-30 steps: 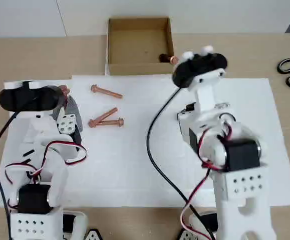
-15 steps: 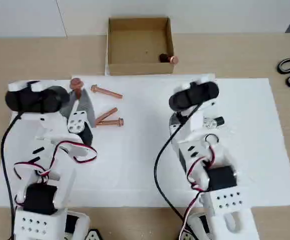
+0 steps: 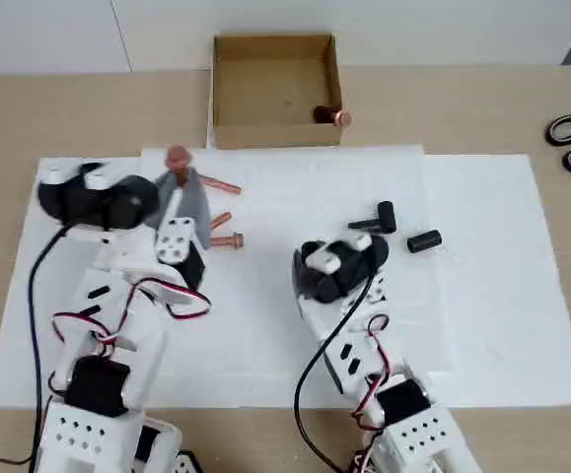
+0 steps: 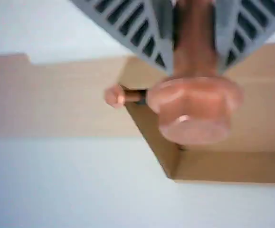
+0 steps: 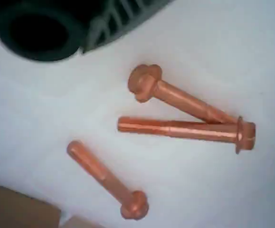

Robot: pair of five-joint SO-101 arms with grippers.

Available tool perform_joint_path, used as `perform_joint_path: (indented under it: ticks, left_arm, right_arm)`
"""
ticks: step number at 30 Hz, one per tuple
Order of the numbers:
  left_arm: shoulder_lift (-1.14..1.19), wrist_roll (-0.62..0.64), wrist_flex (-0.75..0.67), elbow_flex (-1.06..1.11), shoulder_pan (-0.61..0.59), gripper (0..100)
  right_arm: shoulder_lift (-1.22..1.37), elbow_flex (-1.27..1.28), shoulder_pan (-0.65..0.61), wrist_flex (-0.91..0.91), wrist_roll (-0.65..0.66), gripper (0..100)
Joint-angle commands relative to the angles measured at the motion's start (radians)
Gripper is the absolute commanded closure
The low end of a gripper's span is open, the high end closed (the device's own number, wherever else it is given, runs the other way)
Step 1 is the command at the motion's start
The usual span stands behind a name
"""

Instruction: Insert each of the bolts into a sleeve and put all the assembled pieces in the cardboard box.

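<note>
Bolt (image 4: 194, 111) clenched in the left gripper (image 3: 179, 187) jaws, head outward, above the white sheet (image 3: 265, 325) toward the table (image 3: 68, 108) left edge. Three more bolts (image 5: 180, 129) lie just beside; black sleeves (image 3: 423, 239) right of centre. One assembled piece (image 3: 330, 116) sits in the cardboard box (image 3: 228, 89) at the far edge. Right arm (image 3: 339, 271): grips a black sleeve.
</note>
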Motion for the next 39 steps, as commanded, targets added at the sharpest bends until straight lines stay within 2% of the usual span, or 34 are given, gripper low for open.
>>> perform_joint_path:
  ticks: [1,4,7,24,39]
  left_arm:
    - [-0.017,0.003,-0.061,0.015,0.058,99]
    - [-0.017,0.000,-0.164,0.071,0.087,99]
    - [-0.017,0.000,-0.207,0.120,0.120,99]
    - [-0.018,0.005,-0.216,0.220,0.252,99]
    - [-0.018,0.048,-0.232,0.231,0.259,99]
  right_arm:
    - [-0.087,0.011,-0.033,0.012,-0.008,99.4]
    - [-0.130,0.011,-0.079,0.079,-0.014,99.4]
    - [-0.157,0.011,-0.125,0.117,-0.074,99.4]
    - [-0.165,0.011,-0.220,0.133,-0.100,99.4]
    - [-0.171,0.011,-0.216,0.131,-0.101,99.4]
